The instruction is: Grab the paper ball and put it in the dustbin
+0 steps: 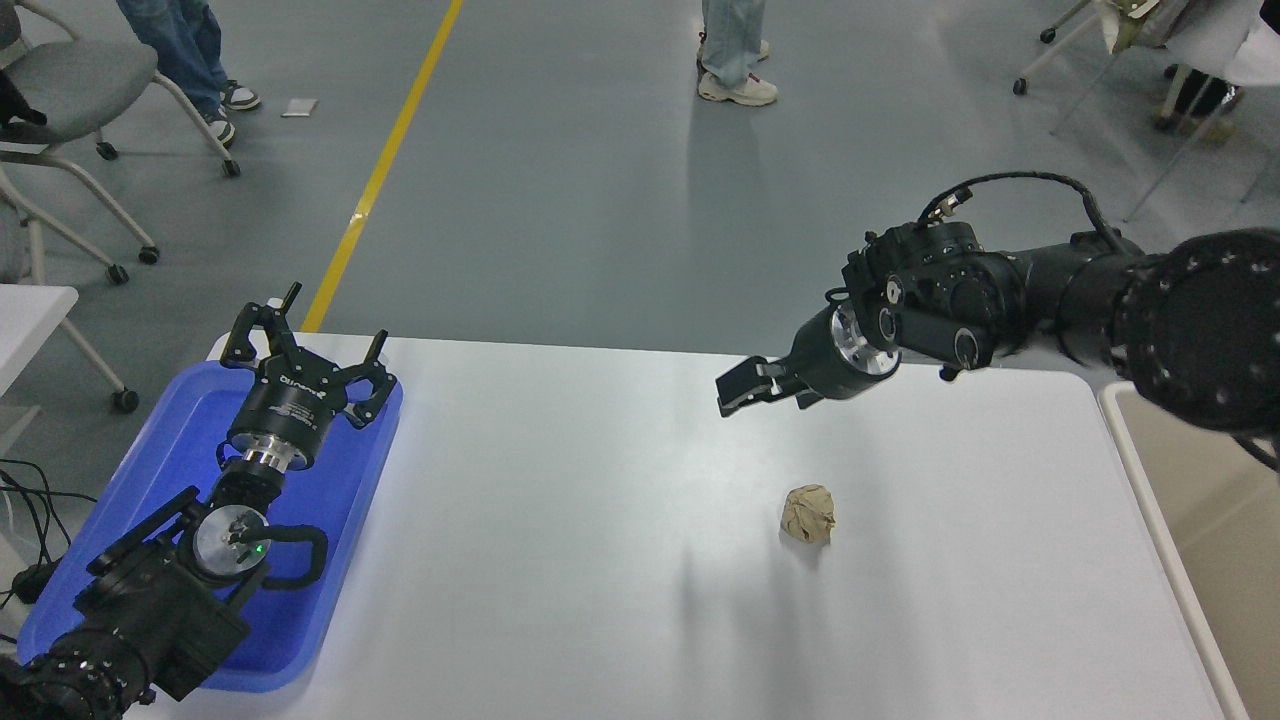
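Note:
The tan-brown paper ball [808,514] lies on the white table [560,560], right of the middle. My right gripper [765,392] hangs in the air behind and a little left of the ball, pointing left, open and empty, well apart from it. The beige dustbin [1152,500] stands at the table's right edge; only its pale rim and part of its tan inside show, and my right arm covers its far corner. My left gripper [300,345] is parked, open and empty, over the blue tray [150,470] at the lower left.
Beyond the table's far edge is grey floor with a yellow line [385,165]. A person's legs [735,50] stand at the top middle. Wheeled chairs [75,100] and another person's legs are at the top left.

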